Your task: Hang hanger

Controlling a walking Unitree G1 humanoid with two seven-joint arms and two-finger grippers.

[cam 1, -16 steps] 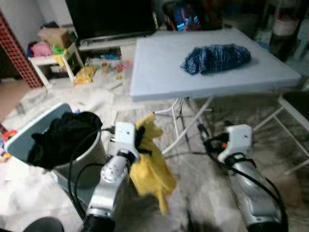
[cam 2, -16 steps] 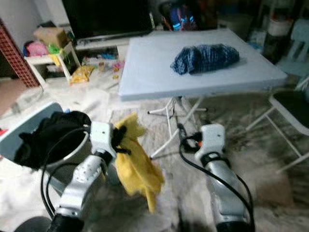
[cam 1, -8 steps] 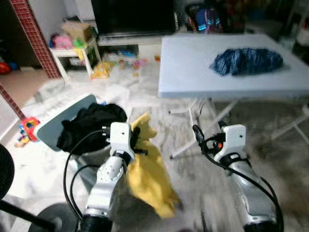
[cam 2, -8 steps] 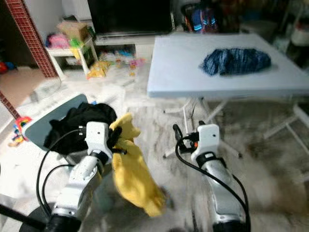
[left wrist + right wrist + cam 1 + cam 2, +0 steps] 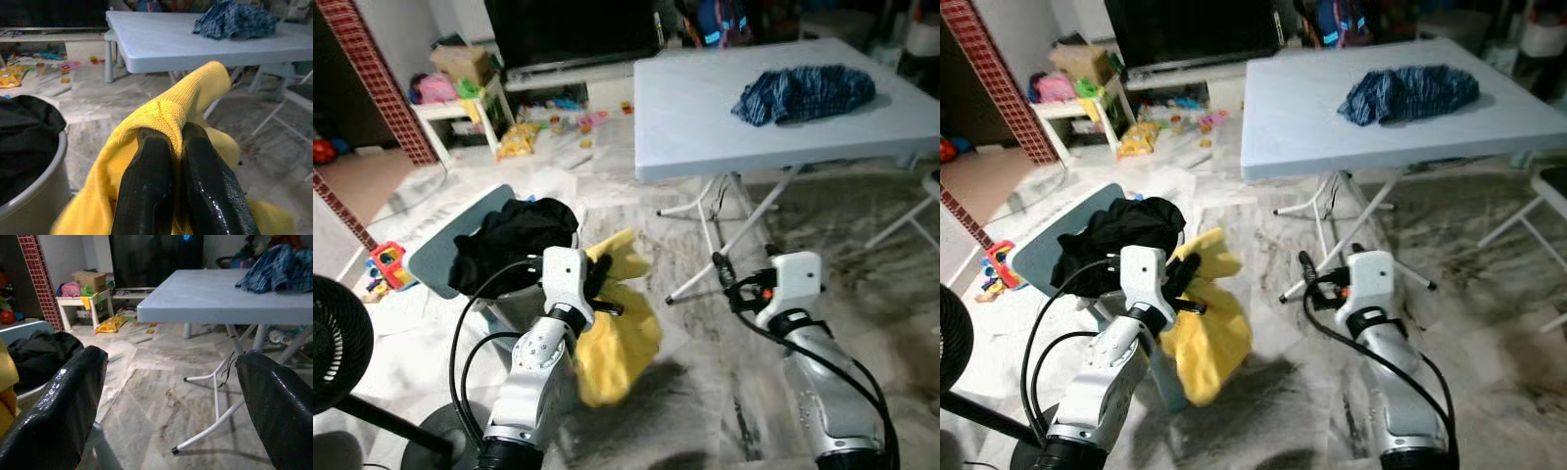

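My left gripper point(image 5: 598, 281) is shut on a yellow garment point(image 5: 618, 334), which hangs bunched below it in front of me. In the left wrist view the two black fingers point(image 5: 149, 181) pinch a fold of the yellow cloth point(image 5: 188, 105). To its right and at about the same height, my right gripper point(image 5: 723, 274) stands open and holds nothing. Its fingers point(image 5: 68, 396) are spread wide in the right wrist view. I see no hanger.
A grey basket point(image 5: 522, 301) with black clothes point(image 5: 509, 235) stands just left of my left arm. Ahead is a white folding table point(image 5: 705, 108) with a blue plaid garment point(image 5: 803, 91) on it. A black fan point(image 5: 337, 343) stands at the left, with toys and a TV point(image 5: 568, 29) behind.
The camera has shifted, bringing the fan into view at the left. The yellow garment has swung and now hangs more bunched under my left gripper. Both grippers keep their states.
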